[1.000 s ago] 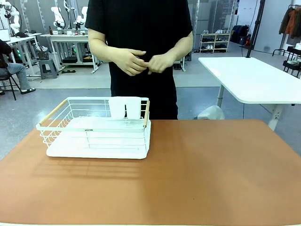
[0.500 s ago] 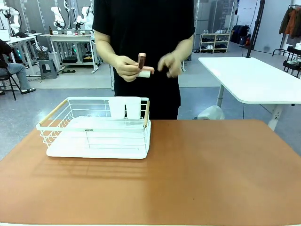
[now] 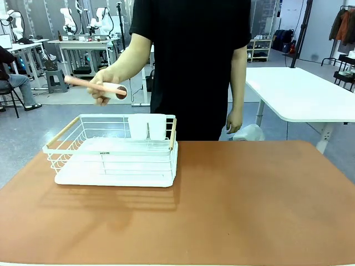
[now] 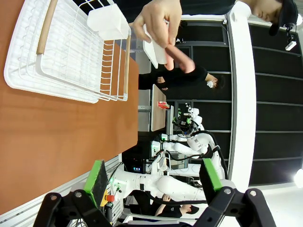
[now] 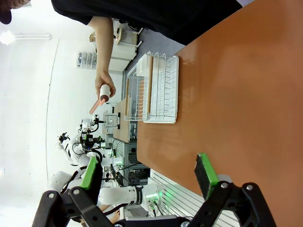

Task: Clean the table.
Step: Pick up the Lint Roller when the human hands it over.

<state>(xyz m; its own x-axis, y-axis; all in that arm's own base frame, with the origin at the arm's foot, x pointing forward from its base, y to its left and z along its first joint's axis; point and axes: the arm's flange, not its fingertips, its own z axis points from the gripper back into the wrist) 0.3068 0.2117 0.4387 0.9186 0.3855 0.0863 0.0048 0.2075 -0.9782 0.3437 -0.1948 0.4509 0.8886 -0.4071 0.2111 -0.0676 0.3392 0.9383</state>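
- The robot's left hand (image 4: 155,182) and right hand (image 5: 147,174) hang spread and empty over the near side of the smooth reddish-brown worktop (image 3: 249,205).
- Far left, above the white wire rack (image 3: 113,158), the person's hand (image 3: 102,80) holds out a pink-handled white roller (image 3: 117,92).
- I'd take it by the free handle end, then roll it flat.

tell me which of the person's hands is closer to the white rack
Their right hand: it holds a roller above the far edge of the rack. Their left hand hangs farther off, past its end.
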